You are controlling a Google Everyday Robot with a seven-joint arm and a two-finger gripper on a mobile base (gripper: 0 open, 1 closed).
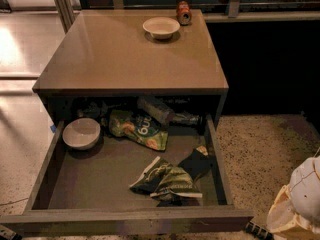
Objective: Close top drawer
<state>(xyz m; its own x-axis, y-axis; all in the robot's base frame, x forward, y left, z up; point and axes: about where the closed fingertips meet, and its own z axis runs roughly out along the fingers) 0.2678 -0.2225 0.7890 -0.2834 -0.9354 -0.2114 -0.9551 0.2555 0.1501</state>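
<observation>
The top drawer (125,220) is pulled far out of the grey-brown cabinet, its flat front along the bottom of the camera view. Inside lie a white bowl (81,133) at the back left, a green snack bag (140,129), a plastic bottle (160,110) at the back, and a crumpled green bag (167,181) near the front right. My gripper (300,204) shows as a white and cream shape at the lower right corner. It is to the right of the drawer's front corner and apart from it.
On the cabinet top (125,59) stand a white bowl (161,27) and a red can (183,12) at the back. Speckled floor (260,144) lies to the right, shiny floor (20,59) to the left. A dark railing runs behind.
</observation>
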